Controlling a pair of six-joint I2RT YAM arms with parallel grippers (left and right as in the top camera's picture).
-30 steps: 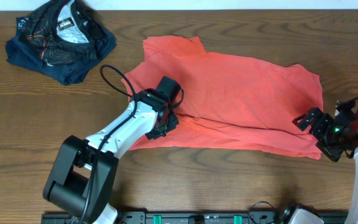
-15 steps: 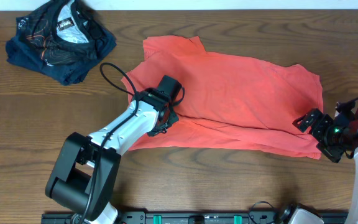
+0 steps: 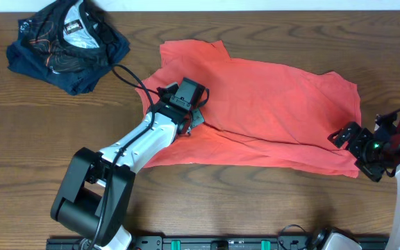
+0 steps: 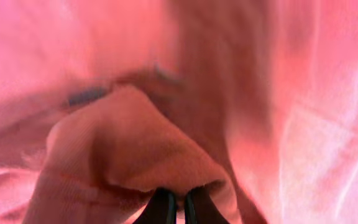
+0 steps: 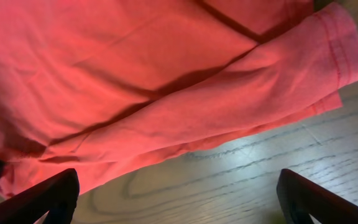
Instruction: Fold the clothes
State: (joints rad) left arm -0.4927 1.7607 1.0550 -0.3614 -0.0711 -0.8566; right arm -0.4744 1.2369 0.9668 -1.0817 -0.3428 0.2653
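Note:
The coral-red T-shirt (image 3: 269, 104) lies spread across the middle of the wooden table; its lettering and neck tag do not show. My left gripper (image 3: 189, 104) is on the shirt's left part, shut on a raised pinch of the fabric. In the left wrist view the two dark fingertips (image 4: 163, 208) stand close together with a hump of red cloth (image 4: 135, 143) between and over them. My right gripper (image 3: 351, 147) is at the shirt's lower right corner, open wide and empty. In the right wrist view the gripper (image 5: 179, 205) is over bare wood just beside the shirt's edge (image 5: 166, 106).
A crumpled dark navy garment (image 3: 68, 45) lies at the far left corner. A black rail (image 3: 221, 243) runs along the table's front edge. Bare wood (image 3: 33, 139) lies left of the shirt and in front of it.
My left gripper has moved away from the front edge, toward the far side, carrying its pinch of shirt fabric. The right gripper has hardly moved.

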